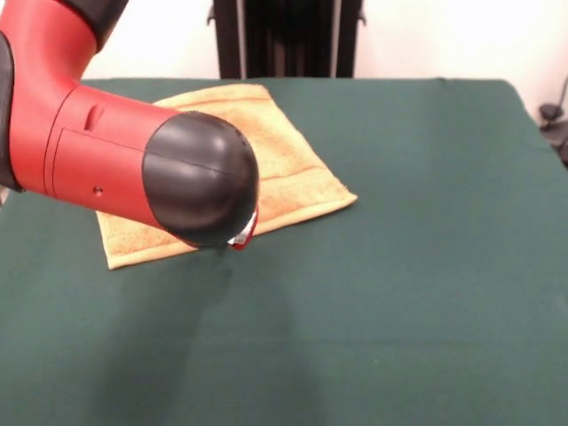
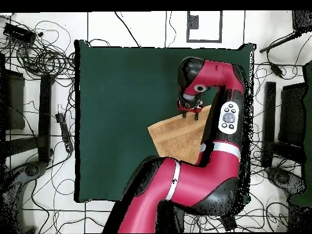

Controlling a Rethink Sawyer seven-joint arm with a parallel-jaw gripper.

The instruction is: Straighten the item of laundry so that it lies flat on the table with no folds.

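The item of laundry [image 1: 284, 151], a yellow-orange towel, lies on the green table [image 1: 399, 284] left of centre in the front view, with a woven band showing near its right end. It looks mostly spread out, but the red and black arm hides its left half. Only a small red and silver bit of the gripper [image 1: 240, 236] peeks out under the arm's black joint, at the towel's near edge. From overhead the gripper [image 2: 191, 113] hangs over one edge of the towel [image 2: 177, 137], about midway along it. The arm also covers part of the towel on the table [image 2: 122, 109] there.
The arm's thick red link [image 1: 89, 151] crosses the left of the front view. A black stand [image 1: 288, 35] rises behind the table's far edge. Cables and dark boxes [image 2: 36, 61] lie on the floor around the table.
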